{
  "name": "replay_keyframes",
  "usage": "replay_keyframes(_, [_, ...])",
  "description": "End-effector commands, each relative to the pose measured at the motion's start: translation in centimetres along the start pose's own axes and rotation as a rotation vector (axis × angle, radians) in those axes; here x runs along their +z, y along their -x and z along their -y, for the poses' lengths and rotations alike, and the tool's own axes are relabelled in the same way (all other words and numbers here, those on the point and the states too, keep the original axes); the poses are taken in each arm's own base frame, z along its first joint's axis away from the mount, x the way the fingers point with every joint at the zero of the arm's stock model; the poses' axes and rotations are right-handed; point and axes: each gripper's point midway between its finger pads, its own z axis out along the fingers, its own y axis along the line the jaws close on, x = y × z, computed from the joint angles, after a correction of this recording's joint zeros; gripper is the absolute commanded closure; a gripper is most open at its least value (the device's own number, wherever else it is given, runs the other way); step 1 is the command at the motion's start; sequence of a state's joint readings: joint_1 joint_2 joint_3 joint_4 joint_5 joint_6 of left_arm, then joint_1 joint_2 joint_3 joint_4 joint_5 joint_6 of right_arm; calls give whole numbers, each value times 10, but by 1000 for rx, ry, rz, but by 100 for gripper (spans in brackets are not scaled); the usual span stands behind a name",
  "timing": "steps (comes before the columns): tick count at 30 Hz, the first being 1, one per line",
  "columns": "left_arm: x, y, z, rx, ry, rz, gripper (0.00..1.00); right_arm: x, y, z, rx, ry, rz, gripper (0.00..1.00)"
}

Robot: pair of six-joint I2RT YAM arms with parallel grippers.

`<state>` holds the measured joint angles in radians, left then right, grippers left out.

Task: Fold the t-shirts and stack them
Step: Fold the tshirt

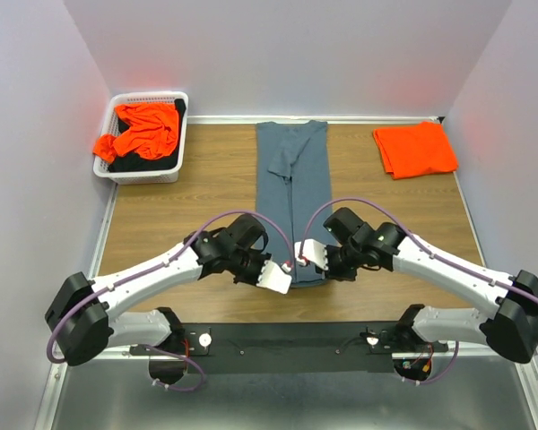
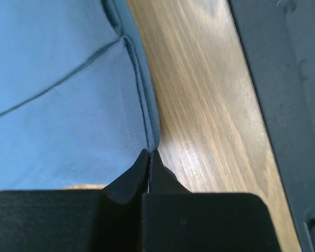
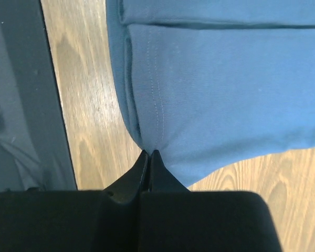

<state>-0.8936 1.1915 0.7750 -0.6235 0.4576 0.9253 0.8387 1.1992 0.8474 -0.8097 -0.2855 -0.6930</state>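
Note:
The slate blue-grey t-shirt (image 1: 296, 170) lies as a long narrow strip down the middle of the wooden table, collar end far and hem end near. My left gripper (image 1: 287, 269) is shut on the near left corner of its hem (image 2: 147, 131), jaws pressed together over the cloth edge (image 2: 150, 152). My right gripper (image 1: 303, 260) is shut on the near right corner, where the fabric (image 3: 210, 84) puckers into the closed tips (image 3: 149, 152). A folded orange t-shirt (image 1: 416, 149) lies flat at the back right. Another orange t-shirt (image 1: 148, 130) is crumpled in the basket.
A white slotted basket (image 1: 175, 98) stands at the back left corner, with dark cloth (image 1: 143, 164) under the orange shirt. Pale walls close in the table on three sides. A black strip (image 1: 296, 345) runs along the near edge between the arm bases.

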Motion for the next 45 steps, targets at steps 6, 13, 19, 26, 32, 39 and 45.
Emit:
replay_keyframes(6, [-35,6,-57,-64,54,58,100,-26,21,41,5,-69,35,99])
replay_keyframes(13, [-40,-13,-107,-33,142,28,100,-29,18,95,21,-97,41,99])
replay_keyframes(19, [-50,-34,-162,-25,218,-3,100,-27,14,145,3,-113,43,99])
replay_keyframes(26, [-48,-55,-207,-11,240,-25,100,-20,6,204,-4,-137,41,99])
replay_keyframes(32, [-48,-80,-240,-21,262,-57,100,-9,-2,246,-25,-150,32,99])
replay_keyframes(39, [-44,-107,-273,-43,274,-76,100,7,-12,280,-12,-156,29,99])
replay_keyframes(45, [-34,-117,-286,-46,285,-77,100,21,-21,304,0,-165,18,99])
